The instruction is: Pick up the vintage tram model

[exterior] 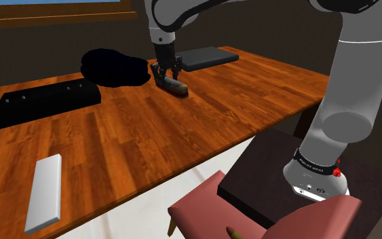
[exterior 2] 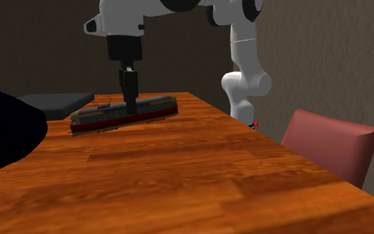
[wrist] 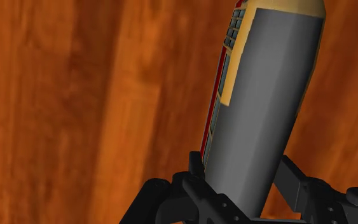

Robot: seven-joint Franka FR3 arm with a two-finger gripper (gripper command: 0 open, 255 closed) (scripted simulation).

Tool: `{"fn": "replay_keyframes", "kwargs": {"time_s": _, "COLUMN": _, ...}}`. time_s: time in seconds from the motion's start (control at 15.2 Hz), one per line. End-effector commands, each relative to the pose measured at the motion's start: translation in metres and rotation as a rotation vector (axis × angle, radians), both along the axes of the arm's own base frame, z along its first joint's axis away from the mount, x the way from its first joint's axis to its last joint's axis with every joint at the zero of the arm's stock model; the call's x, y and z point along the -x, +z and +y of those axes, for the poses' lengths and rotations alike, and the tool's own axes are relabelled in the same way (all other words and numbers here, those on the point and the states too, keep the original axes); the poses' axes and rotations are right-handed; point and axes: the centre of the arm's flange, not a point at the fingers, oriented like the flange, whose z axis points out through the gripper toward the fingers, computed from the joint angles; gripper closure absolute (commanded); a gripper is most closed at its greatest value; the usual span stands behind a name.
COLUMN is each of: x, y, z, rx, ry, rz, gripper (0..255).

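The pincer (wrist: 243,170) grips the tram (wrist: 266,89) between its fingers, so the grasp looks made; next it needs a steady, level lift off the table (wrist: 75,95).

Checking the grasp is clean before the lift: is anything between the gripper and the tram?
Nothing visible is. The gripper straddles the tram, its fingers against both sides, with bare wooden table beneath. The dark slab lies apart from it.
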Motion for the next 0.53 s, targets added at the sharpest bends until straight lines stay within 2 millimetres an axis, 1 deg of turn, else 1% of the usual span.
{"fn": "replay_keyframes", "kwargs": {"time_s": 0.0, "x": 0.001, "y": 0.012, "z": 0.001, "rx": 0.000, "ry": 0.000, "rz": -0.001, "gripper": 255}}
{"fn": "replay_keyframes", "kwargs": {"time_s": 0.33, "x": 0.001, "y": 0.038, "z": 0.001, "rx": 0.000, "ry": 0.000, "rz": -0.001, "gripper": 255}}
{"fn": "replay_keyframes", "kwargs": {"time_s": 0.46, "x": 0.001, "y": 0.039, "z": 0.001, "rx": 0.000, "ry": 0.000, "rz": -0.001, "gripper": 255}}
